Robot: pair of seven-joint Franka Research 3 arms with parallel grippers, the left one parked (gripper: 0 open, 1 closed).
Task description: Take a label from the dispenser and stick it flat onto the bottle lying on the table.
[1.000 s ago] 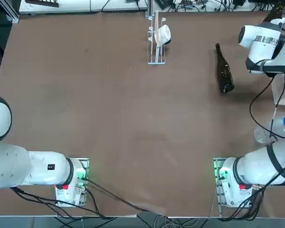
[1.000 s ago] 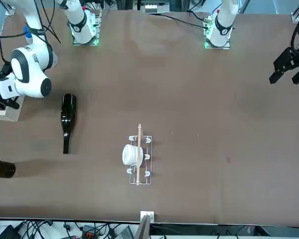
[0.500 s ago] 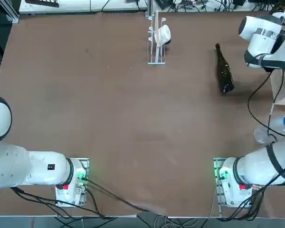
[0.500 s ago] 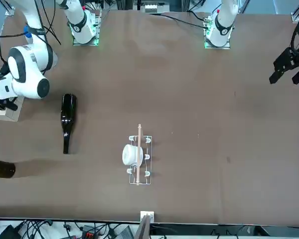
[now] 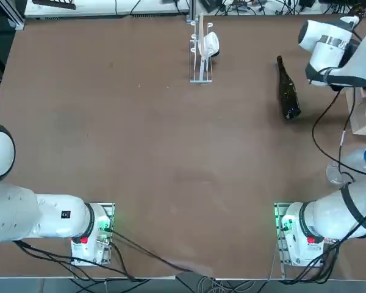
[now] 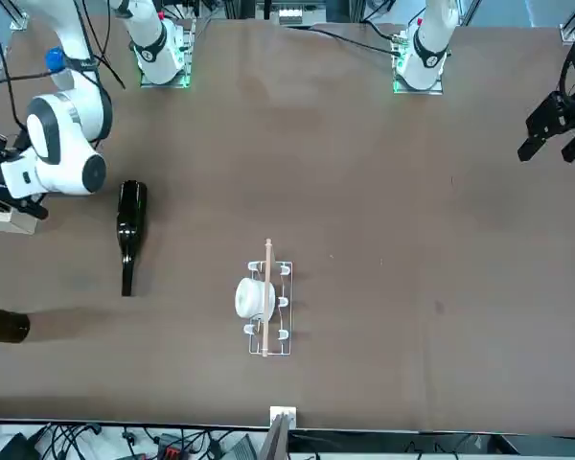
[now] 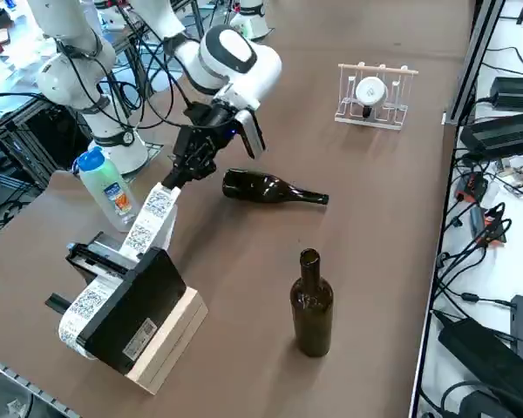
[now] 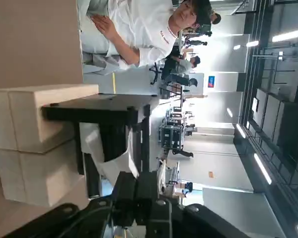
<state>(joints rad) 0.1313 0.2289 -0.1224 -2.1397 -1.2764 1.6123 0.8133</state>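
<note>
R gripper [image 7: 172,180] closed, pinching end of label [image 7: 159,205] strip, L of ctr, side view; dispenser [image 7: 138,315] lower L, lying bottle [image 7: 260,186] nr ctr. Label prob. light, floppy, tacky: hold by edge.

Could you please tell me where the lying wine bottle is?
In the right side view, the lying wine bottle is between the acrylic rack and the label dispenser.

Dark bottle [image 5: 288,89] lying right of acrylic rack [image 5: 201,55].
</note>
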